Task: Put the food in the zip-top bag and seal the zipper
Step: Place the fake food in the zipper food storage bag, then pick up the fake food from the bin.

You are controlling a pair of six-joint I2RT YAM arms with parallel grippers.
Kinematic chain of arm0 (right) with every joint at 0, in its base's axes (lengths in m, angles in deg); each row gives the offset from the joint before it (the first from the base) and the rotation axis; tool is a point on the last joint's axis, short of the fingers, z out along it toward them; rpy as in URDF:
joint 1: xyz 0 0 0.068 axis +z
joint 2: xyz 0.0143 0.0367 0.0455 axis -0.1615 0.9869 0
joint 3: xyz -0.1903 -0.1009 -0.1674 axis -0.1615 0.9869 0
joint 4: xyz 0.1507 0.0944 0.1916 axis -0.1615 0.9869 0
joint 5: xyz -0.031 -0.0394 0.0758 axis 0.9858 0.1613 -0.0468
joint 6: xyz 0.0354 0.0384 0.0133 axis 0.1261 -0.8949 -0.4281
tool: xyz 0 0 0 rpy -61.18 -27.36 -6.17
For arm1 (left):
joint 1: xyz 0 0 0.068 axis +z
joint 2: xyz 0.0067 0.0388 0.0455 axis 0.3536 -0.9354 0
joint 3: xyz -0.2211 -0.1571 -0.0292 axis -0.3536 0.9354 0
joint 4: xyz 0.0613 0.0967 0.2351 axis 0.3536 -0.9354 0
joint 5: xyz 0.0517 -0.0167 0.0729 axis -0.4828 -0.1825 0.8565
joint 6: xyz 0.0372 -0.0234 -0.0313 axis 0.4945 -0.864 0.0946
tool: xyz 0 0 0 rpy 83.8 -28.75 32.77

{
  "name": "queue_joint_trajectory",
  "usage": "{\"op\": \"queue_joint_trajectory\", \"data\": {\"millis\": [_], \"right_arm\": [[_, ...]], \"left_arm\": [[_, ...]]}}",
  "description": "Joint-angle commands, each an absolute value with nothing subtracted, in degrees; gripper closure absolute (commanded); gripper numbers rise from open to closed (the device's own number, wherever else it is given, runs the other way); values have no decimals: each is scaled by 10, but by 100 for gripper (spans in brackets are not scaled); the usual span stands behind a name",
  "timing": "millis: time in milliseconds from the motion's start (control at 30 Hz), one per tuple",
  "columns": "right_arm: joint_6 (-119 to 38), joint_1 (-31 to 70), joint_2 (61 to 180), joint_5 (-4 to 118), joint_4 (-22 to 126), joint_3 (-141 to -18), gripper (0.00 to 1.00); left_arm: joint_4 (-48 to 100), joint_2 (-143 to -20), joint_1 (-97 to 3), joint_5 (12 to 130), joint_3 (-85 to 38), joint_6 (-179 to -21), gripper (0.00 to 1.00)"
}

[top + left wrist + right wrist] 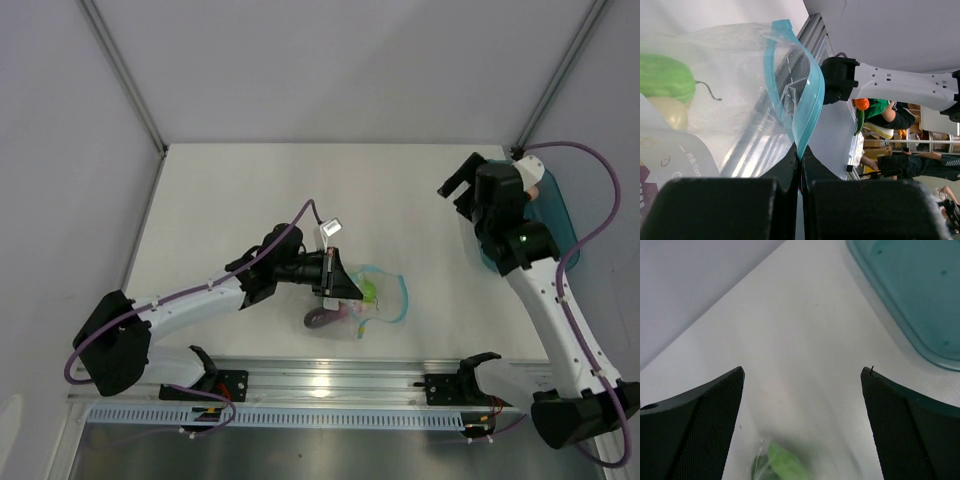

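Tray point(558, 215) by right jaws, wide apart; left jaws tight on zipper point(812, 100) of bag point(740, 75), food point(665, 77) inside.

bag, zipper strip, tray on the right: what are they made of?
Bag: thin clear plastic film, glossy; it wrinkles and the food shows through.
Zipper strip: flexible teal plastic, semi-translucent; it bends in a curl.
Tray: probably rigid teal translucent plastic, smooth, with a rounded rim.
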State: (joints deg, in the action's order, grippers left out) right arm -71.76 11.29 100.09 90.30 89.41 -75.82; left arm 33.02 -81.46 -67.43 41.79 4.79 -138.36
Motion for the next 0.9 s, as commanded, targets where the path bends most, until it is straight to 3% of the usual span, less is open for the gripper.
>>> {"op": "queue_joint_trajectory", "data": {"millis": [0, 300, 600, 867], "right_arm": [[-735, -5, 1044, 885, 845, -790, 2], [-762, -160, 1224, 890, 785, -829, 5], [-763, -160, 1351, 973, 670, -822, 3], [-708, -161, 1499, 1089, 675, -915, 3]], "left_arm": [[351, -785, -671, 415, 57, -1381, 100], [361, -796, -671, 402, 58, -1381, 99], [347, -827, -671, 374, 34, -1373, 99], [363, -883, -666, 349, 12, -1382, 99]]}}
